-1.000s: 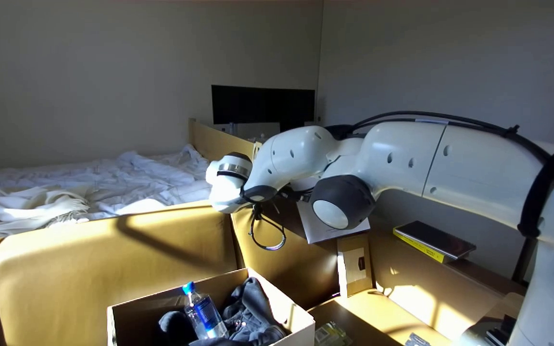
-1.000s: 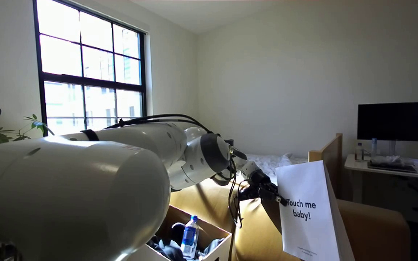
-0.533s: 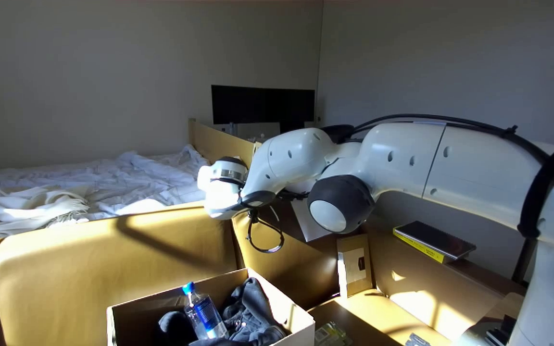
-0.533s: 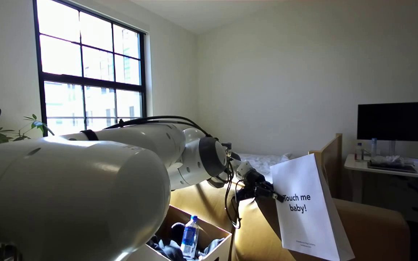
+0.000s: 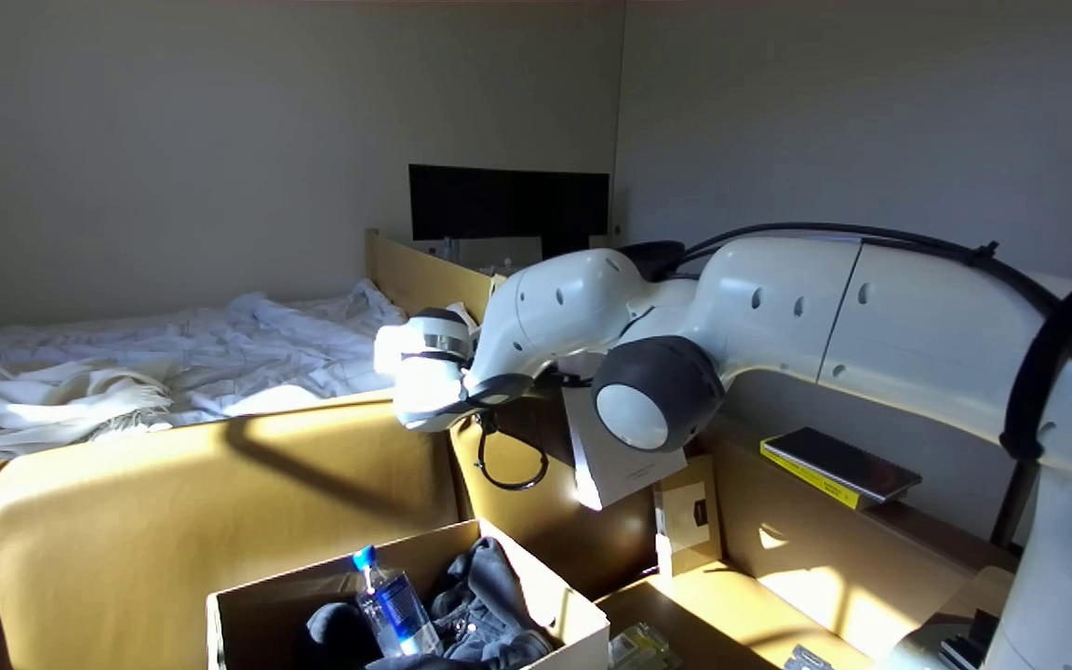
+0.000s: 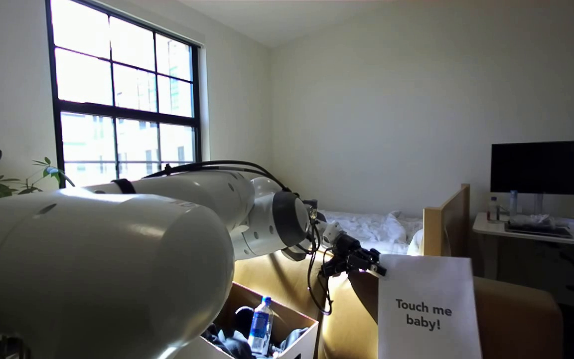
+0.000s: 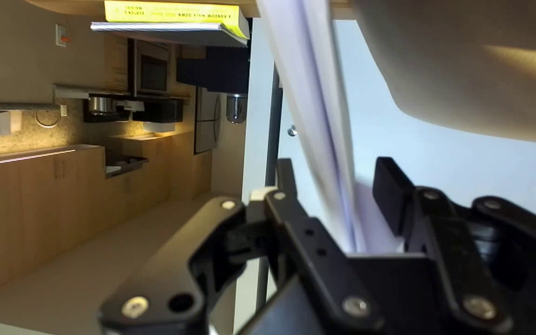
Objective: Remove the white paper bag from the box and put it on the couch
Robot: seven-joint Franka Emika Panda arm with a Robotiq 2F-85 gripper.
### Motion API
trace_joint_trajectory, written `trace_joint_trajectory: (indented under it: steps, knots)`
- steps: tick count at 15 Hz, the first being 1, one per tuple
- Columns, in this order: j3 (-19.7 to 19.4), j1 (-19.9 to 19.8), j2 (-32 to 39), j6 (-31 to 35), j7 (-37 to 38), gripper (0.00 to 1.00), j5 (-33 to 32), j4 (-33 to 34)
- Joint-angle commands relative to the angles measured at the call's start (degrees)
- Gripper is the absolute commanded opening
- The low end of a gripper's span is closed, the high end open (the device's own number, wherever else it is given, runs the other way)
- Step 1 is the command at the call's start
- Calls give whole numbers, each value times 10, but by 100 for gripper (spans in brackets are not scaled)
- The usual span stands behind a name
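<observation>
Sunlit couch (image 6: 341, 306) backs the bag (image 6: 427, 305), four o'clock from the tool (image 6: 378, 263) in an exterior view; spread fingers (image 7: 391, 197) flank it. Support is unclear; it should settle before the tool withdraws straight.

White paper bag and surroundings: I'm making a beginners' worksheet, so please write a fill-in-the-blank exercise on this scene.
In an exterior view, the white paper bag reads "Touch me ____!"
The bottle in the box has a cap coloured ____.
The book under the dark notebook is coloured ____.
In the wrist view, the gripper is ____ rather than shut.

Missing words: baby; blue; yellow; open.
</observation>
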Motion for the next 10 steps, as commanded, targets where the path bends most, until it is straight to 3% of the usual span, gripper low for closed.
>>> trace_joint_trajectory:
  steps: [1,5,10]
  knots:
    - [26,9,10,88,17,79,-25,-18]
    - [33,7,10,97,15,100,-42,-19]
    - [12,9,14,75,-41,100,-78,27]
